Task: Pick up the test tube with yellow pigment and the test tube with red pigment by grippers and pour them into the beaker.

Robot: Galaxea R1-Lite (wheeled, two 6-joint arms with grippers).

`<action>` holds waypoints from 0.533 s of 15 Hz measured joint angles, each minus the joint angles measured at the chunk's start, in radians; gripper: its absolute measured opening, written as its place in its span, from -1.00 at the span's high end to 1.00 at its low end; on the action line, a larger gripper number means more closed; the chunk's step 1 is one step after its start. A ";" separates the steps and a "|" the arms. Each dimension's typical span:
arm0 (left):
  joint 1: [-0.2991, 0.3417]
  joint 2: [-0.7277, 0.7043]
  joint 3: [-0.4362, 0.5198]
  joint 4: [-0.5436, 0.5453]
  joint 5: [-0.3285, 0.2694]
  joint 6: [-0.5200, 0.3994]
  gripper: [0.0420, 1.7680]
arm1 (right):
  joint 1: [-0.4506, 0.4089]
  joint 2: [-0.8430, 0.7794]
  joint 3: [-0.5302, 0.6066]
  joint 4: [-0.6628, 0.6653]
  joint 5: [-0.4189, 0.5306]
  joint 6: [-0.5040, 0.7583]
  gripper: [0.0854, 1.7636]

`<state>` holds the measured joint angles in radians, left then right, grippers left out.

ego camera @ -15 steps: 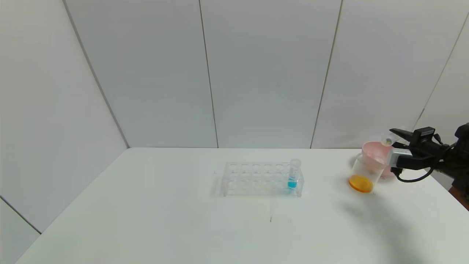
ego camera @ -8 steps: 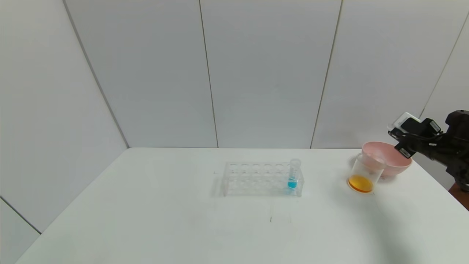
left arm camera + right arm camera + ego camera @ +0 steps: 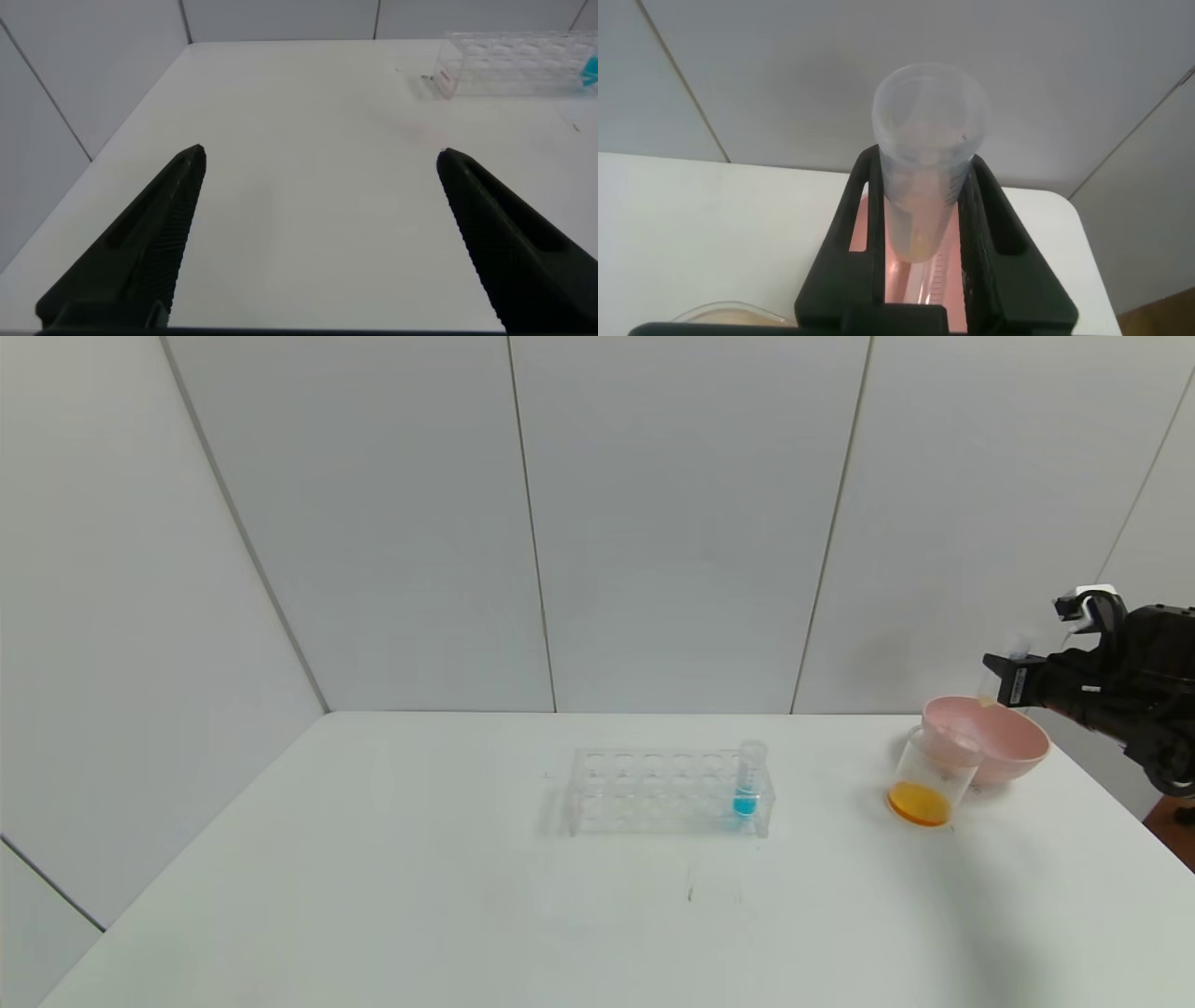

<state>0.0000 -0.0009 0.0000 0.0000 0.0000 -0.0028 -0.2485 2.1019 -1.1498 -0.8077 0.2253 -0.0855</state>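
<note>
Beaker [image 3: 929, 777] on table [image 3: 467, 896], orange liquid at bottom, touching pink bowl [image 3: 994, 747]. Right gripper [image 3: 1004, 679] pinches near-empty test tube [image 3: 926, 149] above bowl. Pouring looks done; next likely discard tube into bowl. Left gripper [image 3: 318, 177] spread, idle over table.

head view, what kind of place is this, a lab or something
Probably a mock chemistry bench in a plain test cell: a clear tube rack holding one blue-liquid tube, a beaker with orange liquid beside a pink bowl, all on a white table enclosed by grey panels.
</note>
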 joint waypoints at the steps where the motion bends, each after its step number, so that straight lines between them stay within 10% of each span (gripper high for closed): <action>1: 0.000 0.000 0.000 0.000 0.000 0.000 -1.00 | 0.001 0.008 -0.005 0.000 0.001 0.016 0.48; 8: 0.000 0.000 0.000 0.000 0.000 0.000 -1.00 | 0.002 0.049 -0.020 -0.005 0.001 0.031 -0.24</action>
<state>0.0000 -0.0009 0.0000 0.0004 0.0000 -0.0028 -0.2468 2.1504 -1.1694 -0.8126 0.2268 -0.0543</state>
